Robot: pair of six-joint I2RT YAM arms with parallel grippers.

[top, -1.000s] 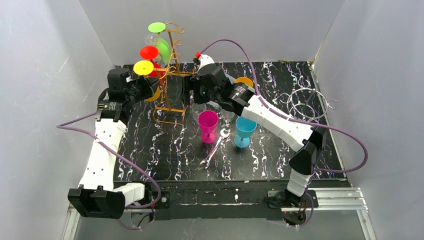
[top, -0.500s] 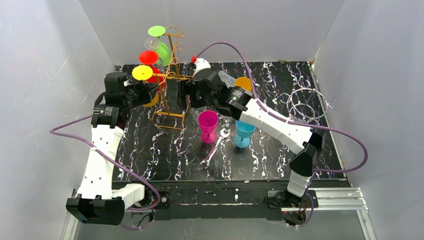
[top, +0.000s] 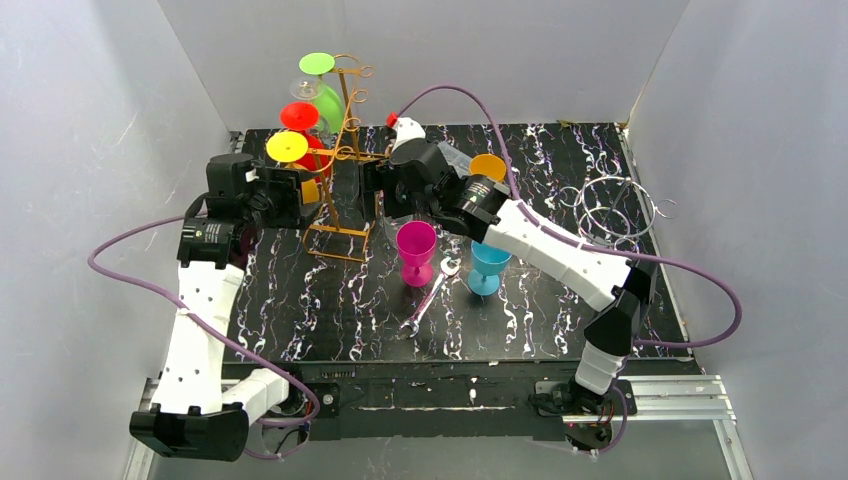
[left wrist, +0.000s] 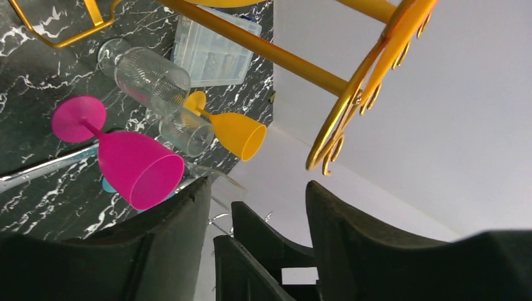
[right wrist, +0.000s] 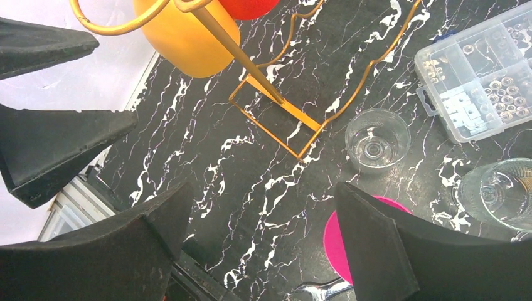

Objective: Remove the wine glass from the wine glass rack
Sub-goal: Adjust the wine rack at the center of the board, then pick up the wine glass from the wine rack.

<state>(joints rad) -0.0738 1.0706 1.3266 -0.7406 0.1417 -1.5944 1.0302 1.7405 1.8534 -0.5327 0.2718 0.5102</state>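
From where I stand the job looks partly done. On the dark marbled table (top: 330, 310) a magenta glass (top: 416, 240) and a blue glass (top: 490, 258) stand upright in the middle. An orange glass (top: 488, 165) stands upright farther back, and a clear glass (right wrist: 377, 139) stands just right of the rack's foot. I take these to be out of the way. The rack (left wrist: 263, 45) at the far left still carries four glasses, one of them clear, hung foot up. A green glass (top: 317, 62) is highest, a red glass (top: 298, 115) is below it, and a yellow glass (top: 287, 147) is lowest and nearest the arms, its bowl hanging under the rack's arm. The left gripper (left wrist: 257, 194) is at the left side of the rack, level with that yellow bowl and just beside it. Its jaws are apart with nothing between them, so it holds no glass. I cannot tell whether a finger touches the bowl. The right gripper (right wrist: 262, 188) hovers on the rack's right side, above the rack's foot and the magenta glass, tilted well over toward the rack. Its jaws are spread wide and empty too. So the glass at hand, which I judge to be the yellow one, has not yet come off. It remains to close on it, slide or lift its foot clear of the rack's arm, and set it down among the others. After that the red, clear and green ones would be left.
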